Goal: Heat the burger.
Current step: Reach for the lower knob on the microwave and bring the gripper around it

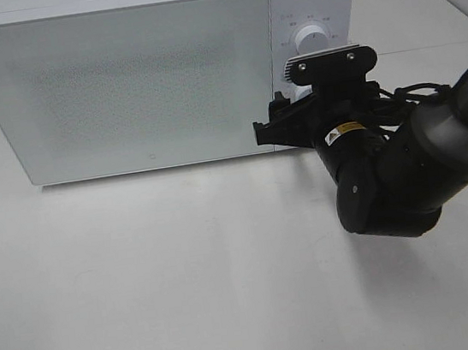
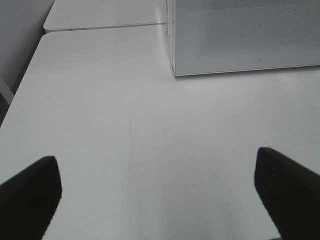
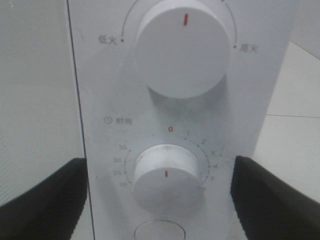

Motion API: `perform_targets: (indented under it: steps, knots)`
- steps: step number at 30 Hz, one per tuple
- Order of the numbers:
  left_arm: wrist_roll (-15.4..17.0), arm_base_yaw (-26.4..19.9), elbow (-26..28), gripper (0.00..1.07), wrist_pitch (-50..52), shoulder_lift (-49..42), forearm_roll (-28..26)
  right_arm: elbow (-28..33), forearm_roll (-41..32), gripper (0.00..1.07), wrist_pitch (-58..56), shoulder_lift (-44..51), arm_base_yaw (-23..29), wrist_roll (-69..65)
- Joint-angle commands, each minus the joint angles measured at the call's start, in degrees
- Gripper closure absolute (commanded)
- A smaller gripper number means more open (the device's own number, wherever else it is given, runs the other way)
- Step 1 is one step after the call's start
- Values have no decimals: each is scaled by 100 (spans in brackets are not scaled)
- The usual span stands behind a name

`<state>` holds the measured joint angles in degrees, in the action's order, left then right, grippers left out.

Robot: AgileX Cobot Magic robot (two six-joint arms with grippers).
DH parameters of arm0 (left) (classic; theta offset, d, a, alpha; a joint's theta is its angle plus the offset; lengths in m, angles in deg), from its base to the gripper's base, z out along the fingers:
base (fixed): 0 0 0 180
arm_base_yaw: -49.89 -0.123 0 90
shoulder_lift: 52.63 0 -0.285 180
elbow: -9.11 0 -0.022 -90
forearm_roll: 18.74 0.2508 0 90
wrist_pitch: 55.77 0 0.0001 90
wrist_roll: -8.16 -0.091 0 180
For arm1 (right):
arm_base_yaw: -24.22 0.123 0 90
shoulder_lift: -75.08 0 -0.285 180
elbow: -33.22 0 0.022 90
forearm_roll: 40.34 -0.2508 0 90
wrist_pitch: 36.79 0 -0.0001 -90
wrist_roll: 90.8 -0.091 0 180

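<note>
Hovering in front of the control panel (image 1: 316, 9) of the white microwave (image 1: 135, 76), the right end effector (image 3: 159, 170) is facing the two dials head-on. Its two dark fingers (image 3: 45, 200) are standing wide apart, one on either side of the lower timer knob (image 3: 166, 180), and neither is touching the knob: gaping, gripping nothing. The knob's red mark is lining up with the red 0 (image 3: 170, 129) on the printed time scale. The upper power knob (image 3: 182, 50) is showing its own red mark midway along its arc. A rounded button (image 3: 159, 231) is sitting just below the timer knob, partly cut off at the frame edge.

From the high camera, the black right arm (image 1: 423, 167) is reaching in from the right side, and its wrist is covering the lower part of the panel; only the upper knob (image 1: 312, 37) is showing there. The microwave door (image 1: 127, 85) is sitting closed, and its frosted dotted window is letting nothing inside show through.

The left end effector (image 2: 157, 175) is hanging over bare white worktop (image 2: 130, 110), fingers (image 2: 30, 195) spread to both edges of its view, holding nothing; a corner of the microwave is lying ahead of it.

The burger is not showing in any of the three views, so I cannot tell where it is lying.
</note>
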<state>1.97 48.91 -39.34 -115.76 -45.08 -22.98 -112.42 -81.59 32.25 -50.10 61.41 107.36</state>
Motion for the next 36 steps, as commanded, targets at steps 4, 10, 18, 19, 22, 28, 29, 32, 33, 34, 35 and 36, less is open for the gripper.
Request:
perform_targets:
  steps: [4,10,18,19,22,28,29,32,33,34,35,36]
  knots:
    - [6,-11,-11,3,52,-132,-46,-189,52,31,470,-166,-126,0]
    - [6,-11,-11,3,52,-132,-46,-258,23,31,435,-218,-126,-6]
    - [6,-11,-11,3,52,-132,-46,-264,46,31,350,-241,-252,-97]
    - [6,-11,-11,3,52,-132,-46,-264,46,31,350,-241,-252,-97]
    - [6,-11,-11,3,52,-132,-46,-264,46,31,338,-264,-252,-103]
    - [6,-11,-11,3,52,-132,-40,-264,63,31,298,-264,-252,-103]
    - [6,-11,-11,3,52,-132,-40,-264,63,31,298,-264,-252,-103]
    - [6,-11,-11,3,52,-132,-40,-264,63,31,298,-264,-241,-109]
    - [6,-11,-11,3,52,-132,-40,-264,63,31,298,-264,-241,-109]
    - [6,-11,-11,3,52,-132,-40,-264,74,31,298,-264,-241,-109]
    - [6,-11,-11,3,52,-132,-40,-264,86,31,298,-264,-241,-109]
    - [6,-11,-11,3,52,-132,-40,-264,86,31,298,-264,-241,-109]
